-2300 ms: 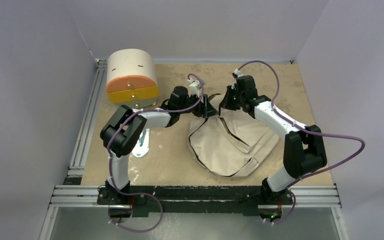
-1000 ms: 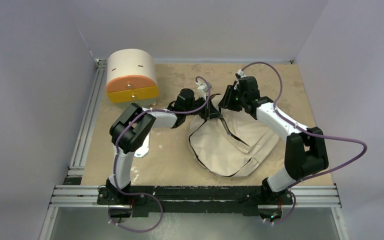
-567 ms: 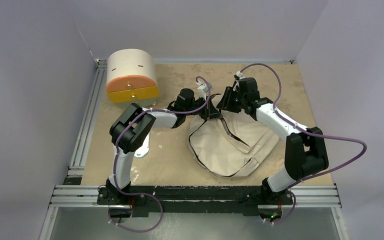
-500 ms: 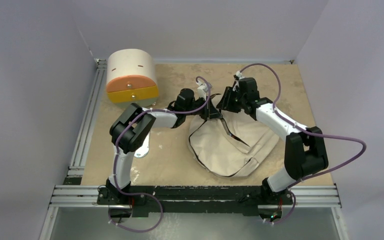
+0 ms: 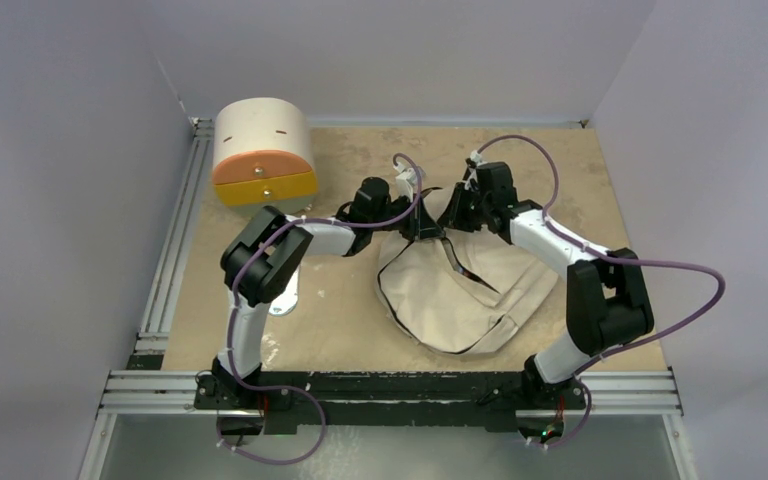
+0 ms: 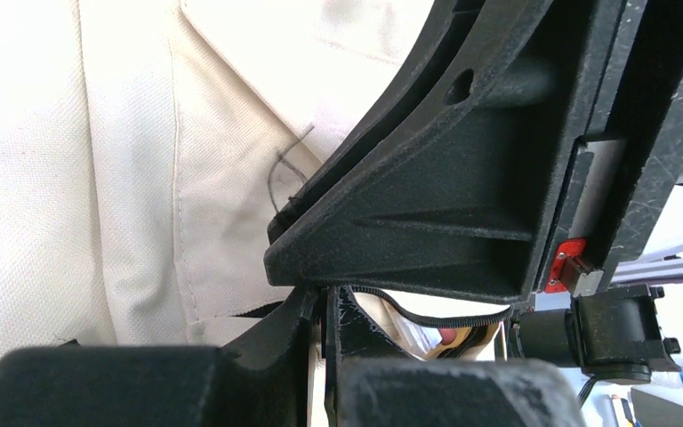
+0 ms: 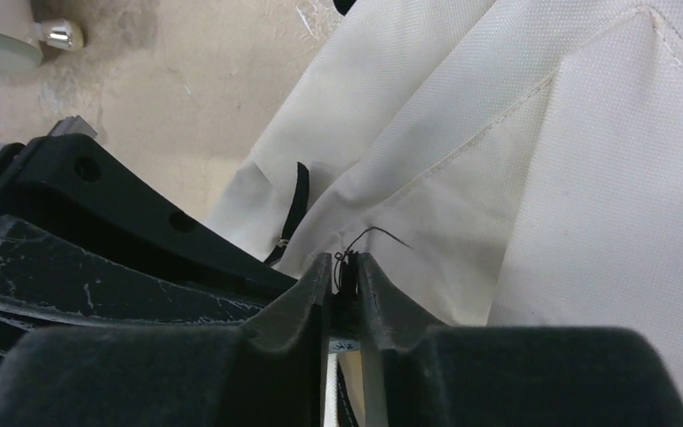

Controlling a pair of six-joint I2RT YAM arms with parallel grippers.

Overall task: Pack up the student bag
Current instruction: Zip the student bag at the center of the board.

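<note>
While flat on the table (image 5: 340,315), student bag (image 5: 445,295) lengthwise far-to-near, left hand (image 5: 424,227) and right hand (image 5: 451,216) tight on its far top.

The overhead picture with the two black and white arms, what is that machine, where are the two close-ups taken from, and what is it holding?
It is a robot: two arms bolted at the near edge of a table. The wide picture comes from a fixed camera above and behind them; each close-up comes from a camera on one wrist. On the table are a cream student bag and a round drawer box with orange and yellow fronts. The left claw is shut on the bag's black zipper edge. The right claw looks pinched on the bag's fabric too.
</note>
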